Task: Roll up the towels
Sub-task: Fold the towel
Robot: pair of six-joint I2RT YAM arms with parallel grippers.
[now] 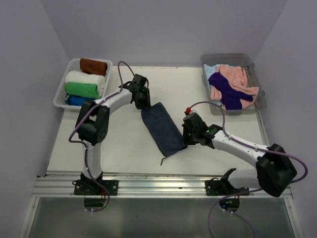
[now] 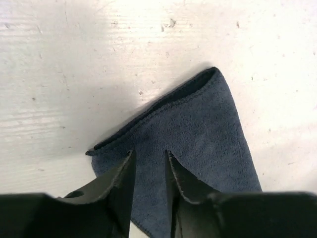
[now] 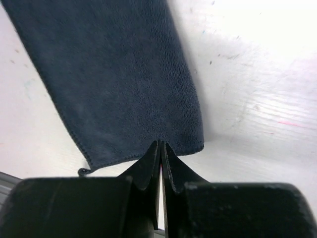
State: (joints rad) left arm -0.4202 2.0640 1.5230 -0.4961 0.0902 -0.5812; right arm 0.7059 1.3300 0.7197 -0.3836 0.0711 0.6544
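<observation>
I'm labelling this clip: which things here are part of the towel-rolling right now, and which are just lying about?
In hand: navy towel, left tool, right tool.
Lying by: rolled towels in the white tray; loose towels in the clear bin.

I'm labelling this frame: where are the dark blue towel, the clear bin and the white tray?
dark blue towel (image 1: 162, 128): top external view, middle of the flat cloth.
clear bin (image 1: 225, 56): top external view, its far rim.
white tray (image 1: 59, 91): top external view, its left rim.
</observation>
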